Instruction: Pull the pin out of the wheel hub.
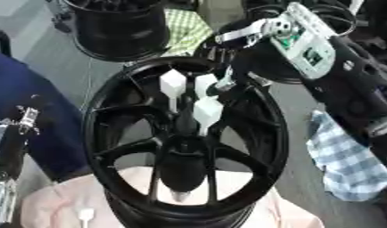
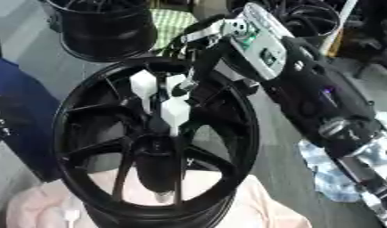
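Note:
A black spoked wheel stands tilted on a pink cloth. Three white pins with blocky heads stick out of its hub: a left pin, a lower pin and an upper middle pin. My right arm reaches up and in from the right edge. My right hand is over the wheel's upper rim, its fingers open at the head of the upper middle pin. The dark fingers partly merge with the rim behind them. My left hand rests at the left edge, fingers up, away from the wheel.
A second black wheel stands behind at the top left, beside a green checked cloth. More dark rims are at the top right. A blue checked cloth lies at the right, blue fabric at the left. A small white piece lies on the pink cloth.

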You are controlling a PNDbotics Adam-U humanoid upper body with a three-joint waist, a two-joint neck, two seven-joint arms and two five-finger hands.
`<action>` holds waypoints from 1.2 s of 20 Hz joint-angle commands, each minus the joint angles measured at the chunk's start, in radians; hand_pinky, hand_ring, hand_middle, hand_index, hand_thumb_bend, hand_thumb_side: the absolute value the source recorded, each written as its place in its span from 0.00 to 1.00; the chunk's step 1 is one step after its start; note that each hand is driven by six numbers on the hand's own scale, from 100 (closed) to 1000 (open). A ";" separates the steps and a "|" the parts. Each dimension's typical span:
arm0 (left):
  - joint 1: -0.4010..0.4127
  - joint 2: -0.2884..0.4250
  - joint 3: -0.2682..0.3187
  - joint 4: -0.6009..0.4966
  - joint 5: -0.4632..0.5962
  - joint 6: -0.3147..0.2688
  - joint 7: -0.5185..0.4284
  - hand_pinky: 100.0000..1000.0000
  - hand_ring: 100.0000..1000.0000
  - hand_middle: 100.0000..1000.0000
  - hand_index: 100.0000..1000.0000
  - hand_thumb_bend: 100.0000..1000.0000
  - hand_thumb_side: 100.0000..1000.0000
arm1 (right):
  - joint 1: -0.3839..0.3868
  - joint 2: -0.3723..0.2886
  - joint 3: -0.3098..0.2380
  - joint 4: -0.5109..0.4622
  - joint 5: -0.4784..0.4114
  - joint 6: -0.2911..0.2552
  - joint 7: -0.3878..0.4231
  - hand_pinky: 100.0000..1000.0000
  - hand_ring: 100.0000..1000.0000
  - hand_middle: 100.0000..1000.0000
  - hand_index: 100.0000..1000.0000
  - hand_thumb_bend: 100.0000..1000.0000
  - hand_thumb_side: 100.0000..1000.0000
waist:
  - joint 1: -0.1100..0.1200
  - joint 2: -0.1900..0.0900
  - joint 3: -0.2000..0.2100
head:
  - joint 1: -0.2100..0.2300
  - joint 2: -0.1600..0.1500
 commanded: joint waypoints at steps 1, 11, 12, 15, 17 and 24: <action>-0.008 0.015 -0.004 -0.011 -0.002 -0.002 -0.003 0.68 0.58 0.71 0.84 0.29 0.66 | -0.023 -0.003 -0.017 0.009 0.036 -0.018 0.000 0.77 0.79 0.82 0.94 0.44 0.35 | 0.007 -0.017 0.001 | -0.004 -0.008; -0.008 0.014 -0.003 -0.012 -0.002 -0.002 -0.002 0.68 0.58 0.71 0.84 0.29 0.66 | -0.016 0.016 -0.031 0.049 0.065 -0.033 0.000 0.78 0.80 0.79 0.89 0.40 0.34 | 0.008 -0.016 0.005 | -0.005 -0.012; -0.008 0.014 -0.003 -0.012 -0.002 -0.002 -0.002 0.68 0.58 0.71 0.84 0.29 0.66 | -0.016 0.017 -0.035 0.053 0.067 -0.033 0.000 0.78 0.80 0.79 0.89 0.41 0.34 | 0.008 -0.015 0.005 | -0.005 -0.013; -0.008 0.014 -0.002 -0.013 -0.002 -0.002 -0.001 0.68 0.58 0.71 0.84 0.29 0.66 | -0.018 0.016 -0.051 0.056 0.072 -0.029 0.000 0.77 0.79 0.78 0.87 0.37 0.31 | 0.009 -0.015 0.005 | -0.006 -0.013; -0.009 0.015 -0.002 -0.013 -0.002 -0.002 -0.001 0.68 0.58 0.71 0.84 0.29 0.66 | -0.019 0.015 -0.058 0.057 0.073 -0.027 0.000 0.77 0.79 0.78 0.87 0.36 0.30 | 0.010 -0.014 0.005 | -0.007 -0.014; -0.010 0.016 -0.003 -0.013 -0.002 -0.002 -0.002 0.68 0.58 0.70 0.85 0.29 0.66 | -0.015 0.025 -0.055 0.077 0.077 -0.035 0.000 0.77 0.79 0.77 0.86 0.31 0.25 | 0.011 -0.012 0.007 | -0.006 -0.015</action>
